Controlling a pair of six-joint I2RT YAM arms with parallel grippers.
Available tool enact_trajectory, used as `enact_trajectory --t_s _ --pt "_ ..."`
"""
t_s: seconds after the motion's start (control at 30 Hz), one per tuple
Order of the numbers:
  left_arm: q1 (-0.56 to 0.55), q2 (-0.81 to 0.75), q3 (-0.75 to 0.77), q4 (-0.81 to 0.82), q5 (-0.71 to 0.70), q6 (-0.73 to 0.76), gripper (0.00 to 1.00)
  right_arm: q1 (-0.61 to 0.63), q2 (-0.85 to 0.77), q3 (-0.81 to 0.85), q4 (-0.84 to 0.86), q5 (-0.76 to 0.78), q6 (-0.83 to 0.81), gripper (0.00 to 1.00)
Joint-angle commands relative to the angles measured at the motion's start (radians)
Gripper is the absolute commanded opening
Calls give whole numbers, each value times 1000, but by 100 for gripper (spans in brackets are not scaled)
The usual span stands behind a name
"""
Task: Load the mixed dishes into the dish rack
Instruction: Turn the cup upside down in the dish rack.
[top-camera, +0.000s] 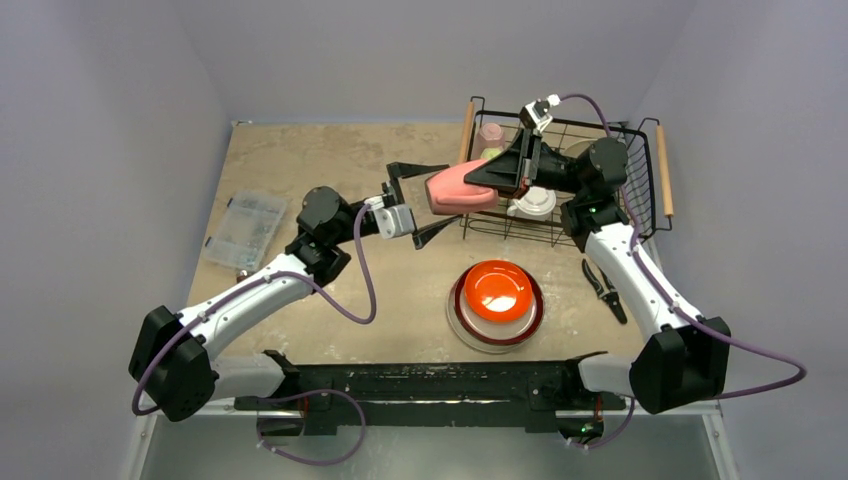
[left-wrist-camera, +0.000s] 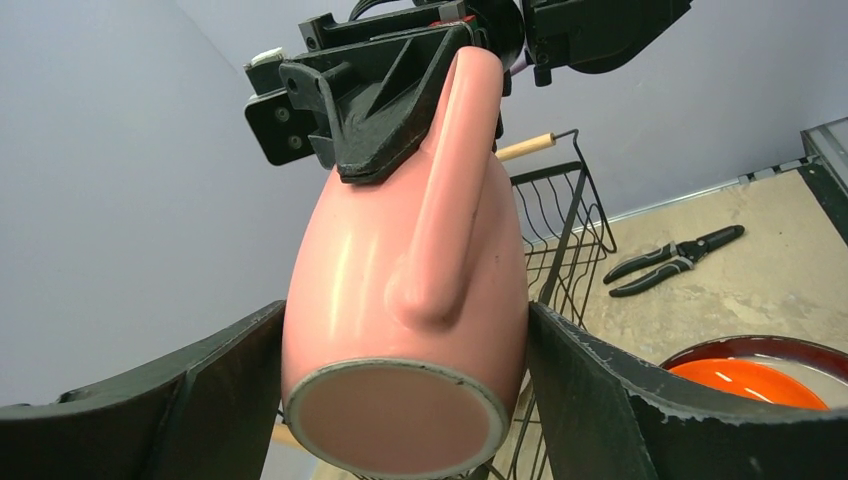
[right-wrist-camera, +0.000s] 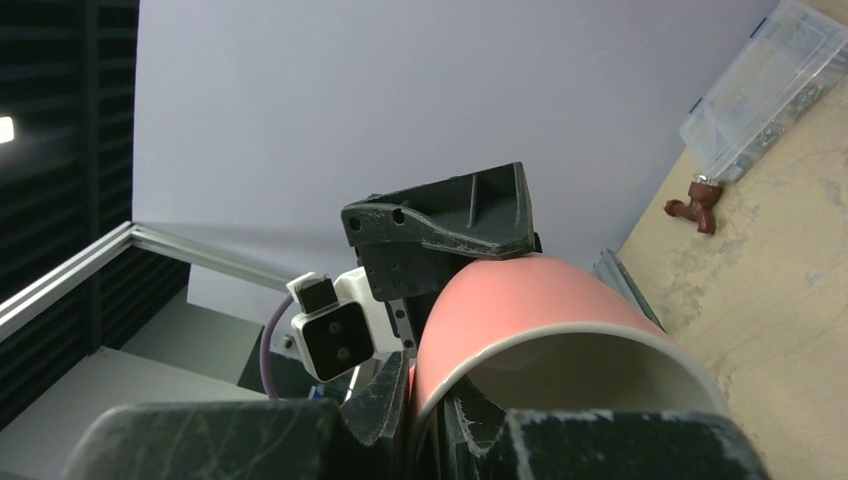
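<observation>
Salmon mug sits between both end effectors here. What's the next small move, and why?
Probably draw the left end effector straight back off the salmon mug. Its jaws stand wide beside the mug's base, while the right end effector is shut on the rim, so the right arm could carry it to the dish rack.

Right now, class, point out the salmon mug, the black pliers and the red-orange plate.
salmon mug (left-wrist-camera: 350, 270), left wrist view, on its side wall.
black pliers (left-wrist-camera: 700, 245), left wrist view, near the pivot.
red-orange plate (top-camera: 497, 288), top external view, on its centre.
</observation>
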Motion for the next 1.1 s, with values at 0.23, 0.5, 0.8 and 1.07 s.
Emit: enact_trajectory --t_s 0.23,0.5,0.8,1.07 --pt "0 -8 36 44 0 -37 35 20 -42 -2 27 -6 -39 1" --pt "-2 -29 114 -240 -73 67 0 -33 -33 141 -543 63 -532 44" --pt "-54 82 384 -659 -272 155 0 -366 -21 251 -1028 242 -988 78" --pt "-153 390 818 -1045 -449 211 0 -394 -104 320 -1211 805 -1185 85"
